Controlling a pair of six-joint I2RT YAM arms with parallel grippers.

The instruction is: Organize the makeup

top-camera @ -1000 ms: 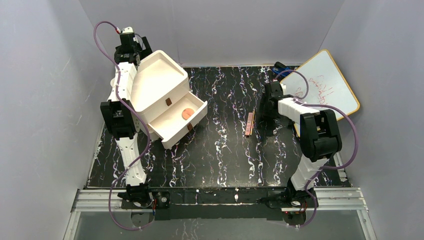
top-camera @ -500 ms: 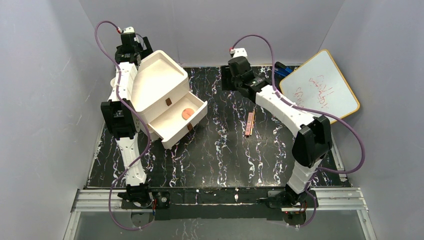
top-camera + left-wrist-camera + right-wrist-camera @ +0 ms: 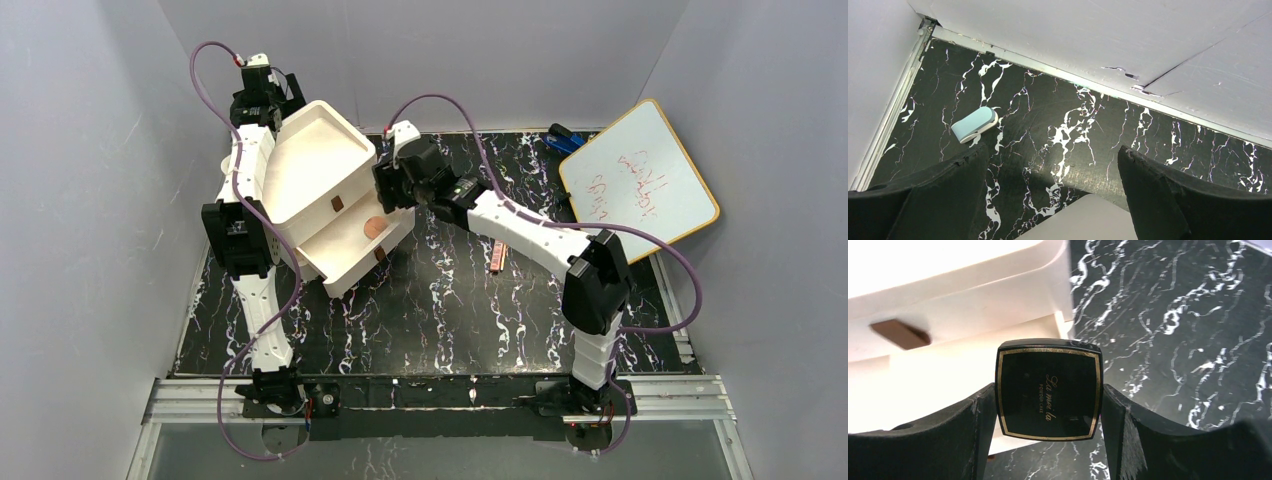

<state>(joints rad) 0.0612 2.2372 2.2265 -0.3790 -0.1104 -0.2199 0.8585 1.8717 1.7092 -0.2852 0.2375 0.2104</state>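
**Top view:** Your right gripper (image 3: 388, 190) reaches over the front of the white two-drawer box (image 3: 320, 160). One drawer (image 3: 335, 248) stands pulled out, and the round copper-brown disc (image 3: 376, 227) lies inside it. The slim sticks (image 3: 497, 250) lie on the marbled table (image 3: 450, 310), well apart from the box.

**Left wrist view:** Your left gripper (image 3: 1053, 155) stands wide with nothing between its fingers. A small pale-blue object (image 3: 974, 125) lies on the table beyond.

**Right wrist view:** The fingers clamp the small dark square compact (image 3: 1049, 388) by two opposite side edges, just above the open drawer's corner. It looks rigid, light and glossy (so probably slippery), with a lid that may be hinged. Gripping the flat sides seems soundest, and it is best set down gently.
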